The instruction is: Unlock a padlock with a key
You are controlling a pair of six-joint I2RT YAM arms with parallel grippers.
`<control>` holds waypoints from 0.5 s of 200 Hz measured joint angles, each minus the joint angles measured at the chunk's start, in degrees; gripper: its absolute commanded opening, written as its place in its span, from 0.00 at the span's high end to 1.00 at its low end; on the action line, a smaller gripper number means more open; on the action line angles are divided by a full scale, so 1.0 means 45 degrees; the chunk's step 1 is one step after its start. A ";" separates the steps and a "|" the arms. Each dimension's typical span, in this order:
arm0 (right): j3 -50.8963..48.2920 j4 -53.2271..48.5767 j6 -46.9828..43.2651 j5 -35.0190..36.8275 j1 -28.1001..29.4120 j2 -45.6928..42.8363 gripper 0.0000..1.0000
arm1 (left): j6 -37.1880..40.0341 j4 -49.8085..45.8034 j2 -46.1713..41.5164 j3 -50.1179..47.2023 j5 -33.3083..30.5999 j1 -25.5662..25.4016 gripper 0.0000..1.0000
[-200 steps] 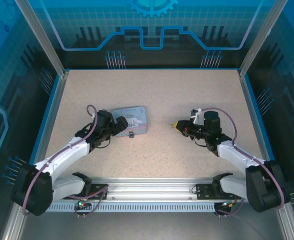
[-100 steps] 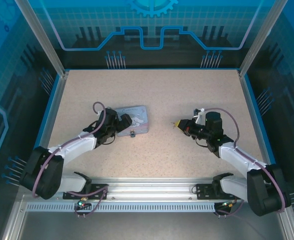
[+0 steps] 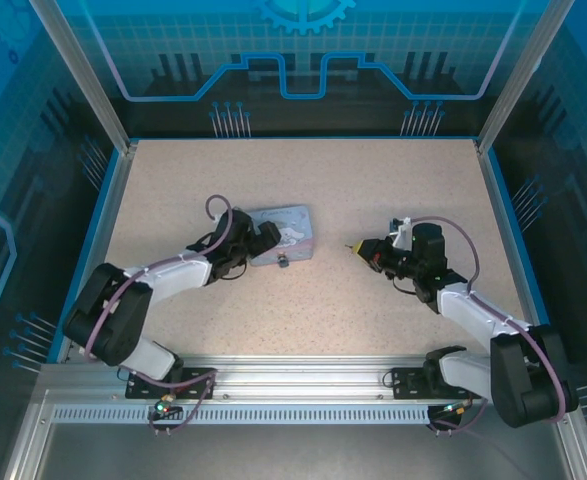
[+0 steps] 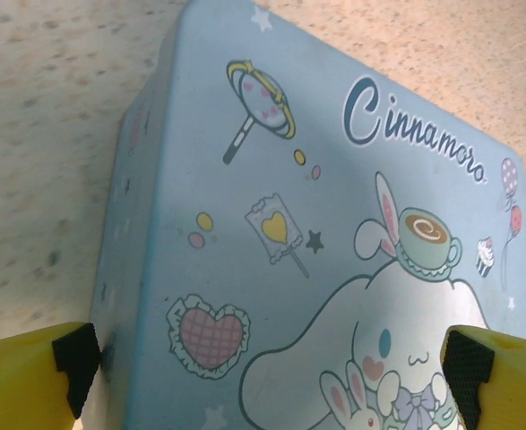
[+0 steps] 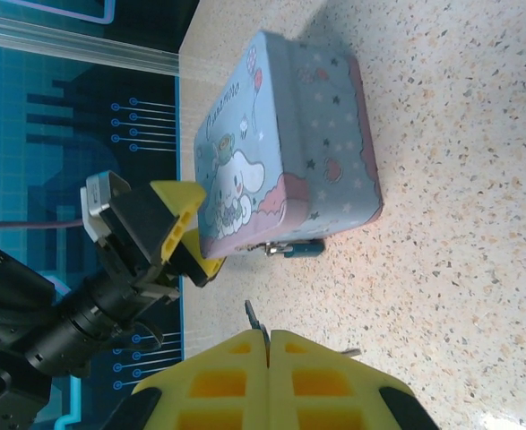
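Note:
The pale-blue cartoon tin (image 3: 287, 231) lies mid-table. The tiny dark padlock (image 3: 283, 261) hangs at its near edge; in the right wrist view the padlock (image 5: 296, 248) hangs from the clasp on the tin's front, its thin shackle towards the tin's rim. My left gripper (image 3: 258, 241) stands open at the tin's left end, and its yellow fingers (image 4: 30, 381) flank the printed lid (image 4: 316, 224). My right gripper (image 3: 359, 247) is shut on the key (image 5: 256, 321), whose dark blade juts from the yellow fingertips and points towards the padlock, a short way off.
The speckled table (image 3: 303, 180) is bounded by a blue rim and glass walls (image 3: 303, 60). Open floor lies between the tin and my right gripper and along the back. The arm bases sit on the metal rail (image 3: 303, 385) at the near edge.
The left arm has reached further right, and the tin and padlock have slid right with it, towards the key. The right gripper has barely shifted.

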 measured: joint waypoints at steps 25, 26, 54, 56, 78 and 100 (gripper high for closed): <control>-0.0165 -0.0214 -0.0015 0.0019 0.0000 -0.0107 1.00 | 0.0000 0.0379 0.0845 0.0821 0.0262 -0.0112 0.01; -0.0175 -0.0228 -0.0015 0.0024 0.0000 -0.0112 1.00 | 0.0000 0.0413 0.0889 0.0860 0.0287 -0.0121 0.01; -0.0219 -0.0607 -0.0107 0.0170 -0.0005 -0.0384 1.00 | 0.0000 0.0534 0.1214 0.1214 0.0563 -0.0335 0.01; -0.0219 -0.0651 -0.0117 0.0194 -0.0005 -0.0413 1.00 | 0.0000 0.0534 0.1214 0.1214 0.0568 -0.0350 0.01; -0.0219 -0.0947 -0.0311 0.0248 -0.0044 -0.0593 1.00 | 0.0053 0.0476 0.1005 0.1035 0.0602 -0.0379 0.01; -0.0199 -0.1268 -0.0593 0.0296 -0.0117 -0.0709 1.00 | 0.0209 0.0131 -0.0126 0.0262 0.0466 -0.0379 0.01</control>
